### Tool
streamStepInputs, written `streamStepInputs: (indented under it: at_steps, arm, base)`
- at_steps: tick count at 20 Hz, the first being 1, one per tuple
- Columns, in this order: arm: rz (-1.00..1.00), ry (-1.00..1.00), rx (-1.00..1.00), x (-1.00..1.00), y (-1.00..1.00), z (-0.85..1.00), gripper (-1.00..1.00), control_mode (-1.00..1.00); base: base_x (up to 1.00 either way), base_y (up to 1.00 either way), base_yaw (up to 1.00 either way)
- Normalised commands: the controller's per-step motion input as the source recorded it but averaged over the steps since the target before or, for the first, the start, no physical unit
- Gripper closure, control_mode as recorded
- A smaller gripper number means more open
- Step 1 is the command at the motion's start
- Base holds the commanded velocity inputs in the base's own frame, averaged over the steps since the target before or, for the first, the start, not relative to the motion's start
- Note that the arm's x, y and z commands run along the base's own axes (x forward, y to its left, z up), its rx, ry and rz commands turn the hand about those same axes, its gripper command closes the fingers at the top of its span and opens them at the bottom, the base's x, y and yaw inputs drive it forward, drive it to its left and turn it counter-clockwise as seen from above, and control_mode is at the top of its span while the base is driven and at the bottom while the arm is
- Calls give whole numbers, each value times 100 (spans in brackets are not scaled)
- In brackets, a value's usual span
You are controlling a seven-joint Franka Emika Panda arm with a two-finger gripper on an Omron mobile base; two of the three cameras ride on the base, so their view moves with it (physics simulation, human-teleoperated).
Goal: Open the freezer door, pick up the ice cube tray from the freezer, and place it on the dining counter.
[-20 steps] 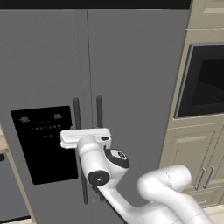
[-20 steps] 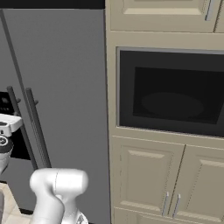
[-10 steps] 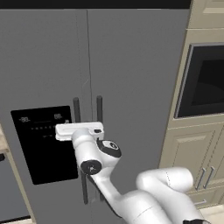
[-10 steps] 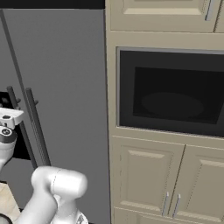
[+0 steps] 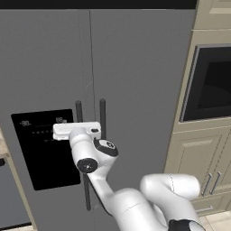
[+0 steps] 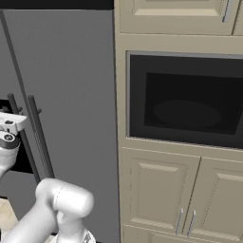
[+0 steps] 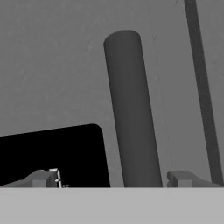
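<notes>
Freezer door (image 5: 45, 81) shut, flush with the wider plain door (image 5: 140, 90) to its right. Black dispenser panel (image 5: 43, 149) on its lower half; long dark bar handle (image 5: 79, 113) upright at its right edge. Gripper (image 7: 114, 179) right up against the door at handle height. In the hand view the fingers (image 7: 43, 178) stand wide apart, one on each side of the handle, not closed on it. Built-in microwave (image 6: 187, 102) in the beige cabinets to the right.
</notes>
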Motion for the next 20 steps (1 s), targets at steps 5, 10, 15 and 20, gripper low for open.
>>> streamStepInputs:
  at_steps: [5,10,15,20]
  arm:
    - [0,0,0,11,0,0,-100,-100]
    - [0,0,0,9,0,0,-100,-100]
    - [0,0,0,10,0,0,-100,-100]
    - [0,0,0,15,0,0,-100,-100]
  base:
    - [0,0,0]
    - [0,0,0]
    - [0,0,0]
    - [0,0,0]
